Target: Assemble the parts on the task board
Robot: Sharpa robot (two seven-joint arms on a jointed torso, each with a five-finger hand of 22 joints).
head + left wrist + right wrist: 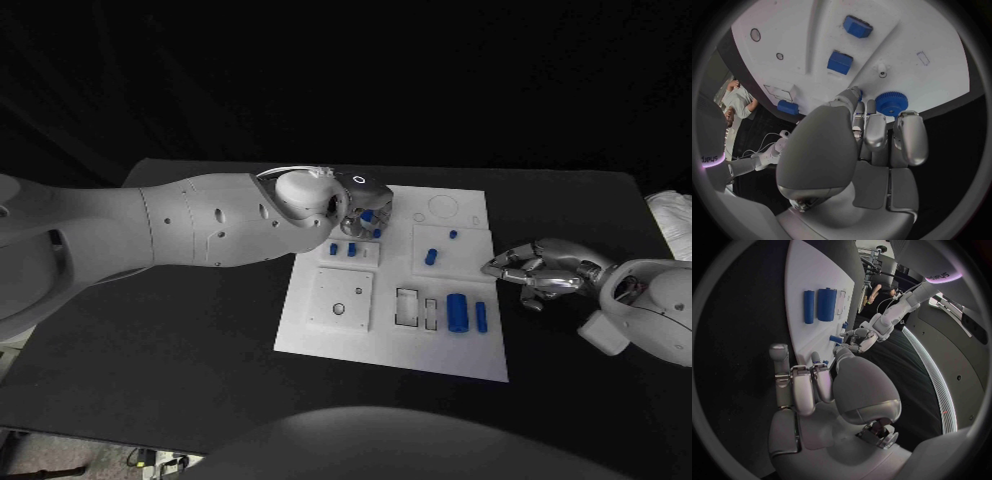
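The robot's left arm reaches in from nine o'clock, its left hand [353, 205] poised at the centre with fingers [877, 131] curled inward, pinching a small blue piece. The right arm enters from four o'clock, its right hand [541, 272] low, fingers [803, 390] loosely bent, holding nothing.

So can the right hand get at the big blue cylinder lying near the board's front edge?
Probably yes: the right hand sits just off the white task board's right edge, empty, with nothing between it and the big blue cylinder.
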